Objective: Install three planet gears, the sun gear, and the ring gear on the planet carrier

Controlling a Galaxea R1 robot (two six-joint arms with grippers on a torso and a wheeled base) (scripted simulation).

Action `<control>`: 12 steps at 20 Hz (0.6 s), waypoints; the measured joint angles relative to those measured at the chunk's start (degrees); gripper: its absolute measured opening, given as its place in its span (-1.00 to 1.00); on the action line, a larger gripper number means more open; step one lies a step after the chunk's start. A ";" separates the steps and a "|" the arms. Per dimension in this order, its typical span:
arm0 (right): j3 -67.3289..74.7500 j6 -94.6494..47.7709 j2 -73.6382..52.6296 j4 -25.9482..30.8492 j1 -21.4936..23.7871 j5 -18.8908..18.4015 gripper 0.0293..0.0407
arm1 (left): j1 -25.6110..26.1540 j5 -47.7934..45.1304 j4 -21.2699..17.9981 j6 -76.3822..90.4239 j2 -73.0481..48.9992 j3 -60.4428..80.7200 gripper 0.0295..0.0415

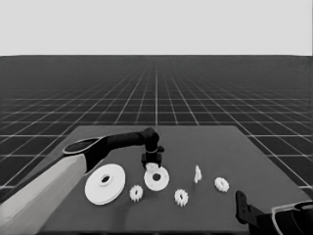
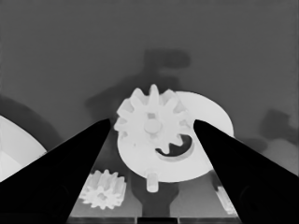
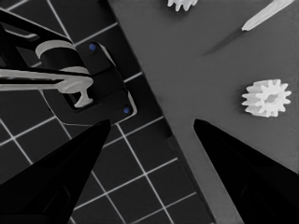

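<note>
My left gripper (image 1: 152,163) hangs over the back edge of the smaller round part (image 1: 157,180), open around a small toothed gear (image 1: 153,168). The left wrist view shows that gear (image 2: 150,122) between the two fingers of the left gripper (image 2: 152,128), above the smaller round part (image 2: 212,122), which carries an upright peg (image 2: 152,180). The larger round part (image 1: 104,183) lies to the left of it. Three more gears (image 1: 136,192) (image 1: 181,197) (image 1: 221,184) rest on the table. My right gripper (image 1: 242,205) waits open at the lower right corner.
A thin white piece (image 1: 197,174) stands right of the smaller round part. The right wrist view looks over the table's corner (image 3: 187,135) at two gears (image 3: 266,97), the thin white piece (image 3: 265,15) and dark machinery (image 3: 93,84) past the edge.
</note>
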 joint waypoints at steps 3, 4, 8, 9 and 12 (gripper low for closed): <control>0.00 0.00 0.00 0.00 0.00 0.00 0.61 | -2.81 2.07 -2.57 -2.18 -1.39 4.00 0.49; 0.00 0.00 0.00 0.00 0.00 0.00 0.61 | -5.14 3.06 -4.37 -3.11 -1.91 5.68 0.49; 0.00 0.00 0.00 0.00 0.00 0.00 0.61 | -7.90 4.06 -6.82 -3.78 -2.23 6.87 0.49; 0.00 0.00 0.00 0.00 0.00 0.00 0.61 | -8.03 4.11 -6.96 -3.79 -2.24 6.89 0.49; 0.00 0.00 0.00 0.00 0.00 0.00 0.61 | -8.17 4.17 -7.13 -3.80 -2.24 6.91 0.49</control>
